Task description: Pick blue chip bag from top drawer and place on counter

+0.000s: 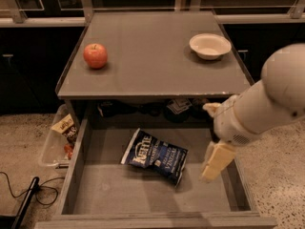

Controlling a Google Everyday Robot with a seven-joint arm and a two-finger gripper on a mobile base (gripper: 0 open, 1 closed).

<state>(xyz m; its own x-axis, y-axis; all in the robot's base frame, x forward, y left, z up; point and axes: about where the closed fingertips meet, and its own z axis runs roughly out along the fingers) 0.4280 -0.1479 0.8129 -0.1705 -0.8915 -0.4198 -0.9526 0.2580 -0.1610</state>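
The blue chip bag (155,155) lies flat in the open top drawer (119,190), near its middle, with white "Kettle" lettering facing up. My gripper (215,160) hangs from the white arm at the right, over the drawer's right side. It is just right of the bag and apart from it, holding nothing that I can see. The grey counter (147,61) sits above the drawer.
A red apple (95,55) sits on the counter's left and a white bowl (209,46) on its right. A clear plastic bin (52,144) with a tan snack bag (64,126) stands on the floor left of the drawer. A black cable (28,194) lies on the floor.
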